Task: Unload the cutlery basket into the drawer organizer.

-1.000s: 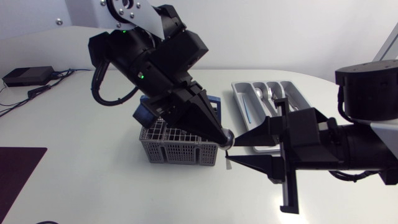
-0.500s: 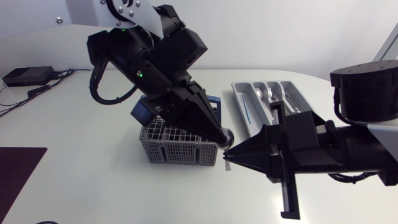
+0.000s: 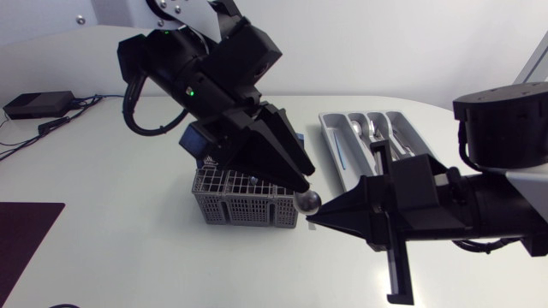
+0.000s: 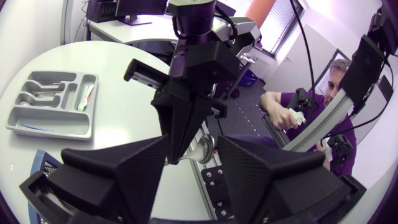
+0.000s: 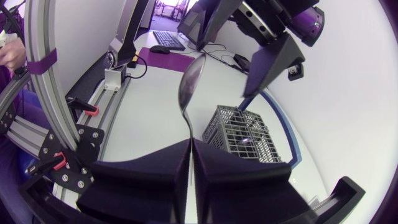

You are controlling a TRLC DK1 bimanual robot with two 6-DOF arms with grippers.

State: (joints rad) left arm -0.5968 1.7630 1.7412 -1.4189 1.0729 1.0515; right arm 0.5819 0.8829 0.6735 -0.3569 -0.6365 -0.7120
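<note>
— So, where's the spoon (image 3: 306,202) at this moment?

— Up in the air, just off the front right corner of the cutlery basket (image 3: 244,205) and clear of the desk (image 3: 128,248). Its bowl is at the top, and the handle runs down into the right gripper (image 3: 313,219).

— Which arm actually has it?

— The right one. Seen from its own wrist, the two fingers (image 5: 143,177) are pressed together on the handle's end, with the spoon standing out ahead of them.

— And the left gripper (image 3: 301,183)?

— It hangs over the basket's right end, slanting down, with its tips right at the spoon's bowl. Its fingers are spread, one on either side of the bowl. From the right wrist there's daylight between each finger and the spoon, so it's released, not gripping.

— Is the basket itself on the desk?

— Yes, a grey mesh box standing upright, mostly under the left arm. I can see something small and shiny inside it from where I stand.

— And the drawer organizer (image 3: 330,139)?

— Further back on the right side of the desk, beyond the right gripper and well apart from the basket. It's a grey tray with long compartments. A few pieces of cutlery (image 3: 370,130) lie in them, spoons among them.
</note>
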